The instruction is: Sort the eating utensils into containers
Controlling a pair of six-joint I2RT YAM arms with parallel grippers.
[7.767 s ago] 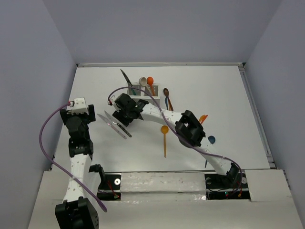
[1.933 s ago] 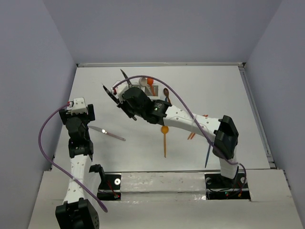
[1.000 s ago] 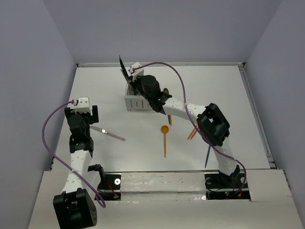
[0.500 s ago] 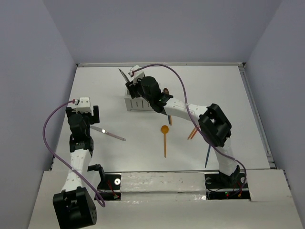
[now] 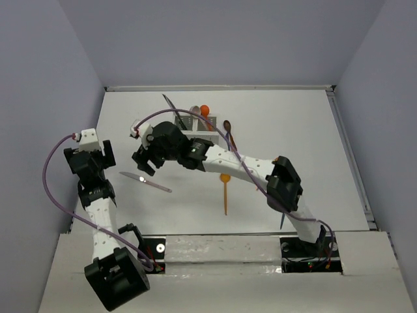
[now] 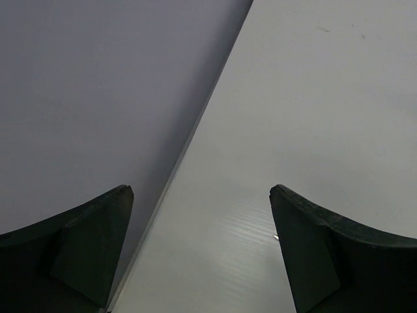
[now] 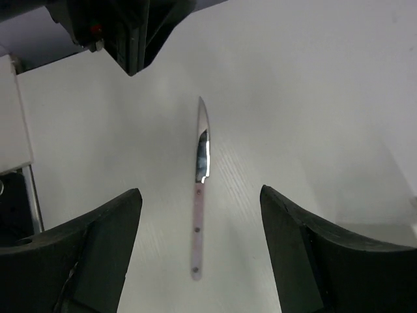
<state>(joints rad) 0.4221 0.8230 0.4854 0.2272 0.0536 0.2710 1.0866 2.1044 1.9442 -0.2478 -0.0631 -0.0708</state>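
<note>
A pink-handled knife [image 5: 146,181] lies flat on the white table, left of centre. My right gripper [image 5: 143,166] hangs open and empty just above it. In the right wrist view the knife [image 7: 199,215] lies between the open fingertips [image 7: 130,202], blade pointing away. The white caddy [image 5: 203,133] stands at the back, partly hidden by my right arm, and holds a black knife [image 5: 168,102], a white spoon [image 5: 195,111] and an orange spoon [image 5: 204,109]. My left gripper [image 5: 91,160] is open and empty by the left wall.
An orange spoon [image 5: 225,189] lies mid-table. A brown spoon [image 5: 227,124] lies right of the caddy. A blue handle [image 5: 281,220] shows near the right arm's base. The left wrist view shows bare table [image 6: 293,117] and the grey side wall [image 6: 98,85].
My right gripper let go of the black knife at the caddy and swung left and nearer, above the pink knife. My left arm turned away toward the left wall.
</note>
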